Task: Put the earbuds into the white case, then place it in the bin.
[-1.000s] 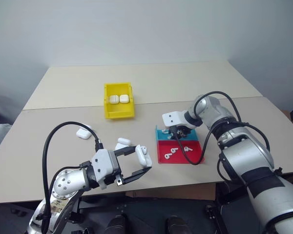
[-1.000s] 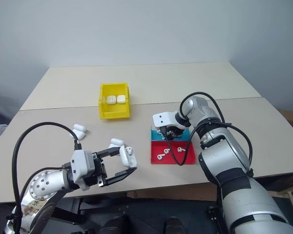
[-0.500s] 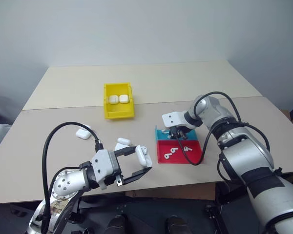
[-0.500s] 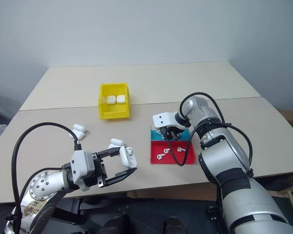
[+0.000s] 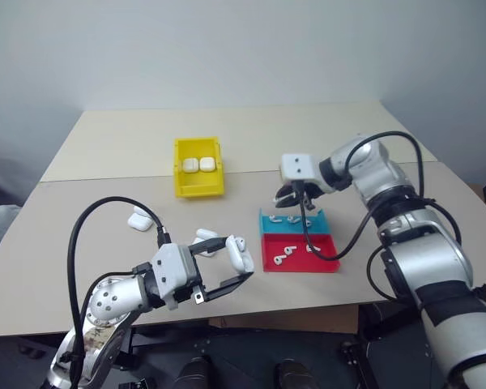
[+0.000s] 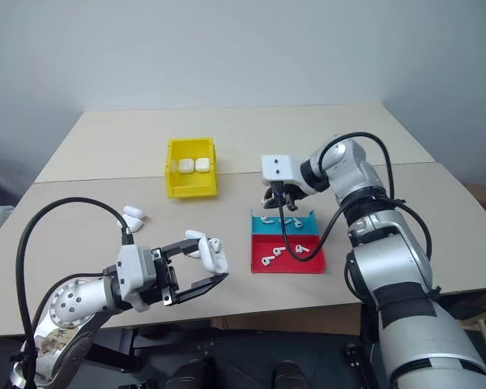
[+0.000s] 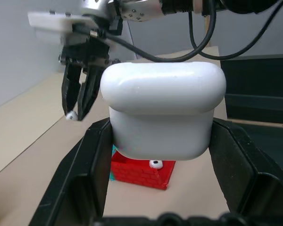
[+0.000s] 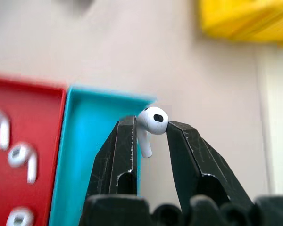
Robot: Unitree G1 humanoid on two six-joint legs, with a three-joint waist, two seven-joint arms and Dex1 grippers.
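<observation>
Item 1: earbud (image 8: 152, 123), tiny glossy white, short stem. Pinched between our R gripper (image 6: 276, 202) fingertips, head up top, stem hanging down btwn the pads; held above the teal tray (image 6: 304, 224). We judge it v. light, hard, slippery; a grip at the bulb can squirt it out, so firmer purchase lies across stem/neck w/ modest force.

Item 2: white case (image 5: 241, 255), glossy rounded block, lid looks open in the eye views. Clamped side-to-side in our L gripper (image 5: 235, 267), fingers on its lower body, top half proud of the tips. We judge it light, stiff, slick; hold by the body leaves the lid free to flip.

Item 3: more earbuds lying loose below/near R gripper, some in the teal tray, some in the red tray (image 6: 287, 263) just beside it.

Item 4: yellow bin (image 5: 198, 179), well apart from both grippers, far side of table; two cases already inside.

Item 5: spare cases (image 6: 133, 215) on table just beyond L gripper.

Pose: R arm reaches fwd, wrist bent, gripper tipped down toward trays. L arm tucked low near table's near edge, gripper about level, pointing across toward R side, case presented.
</observation>
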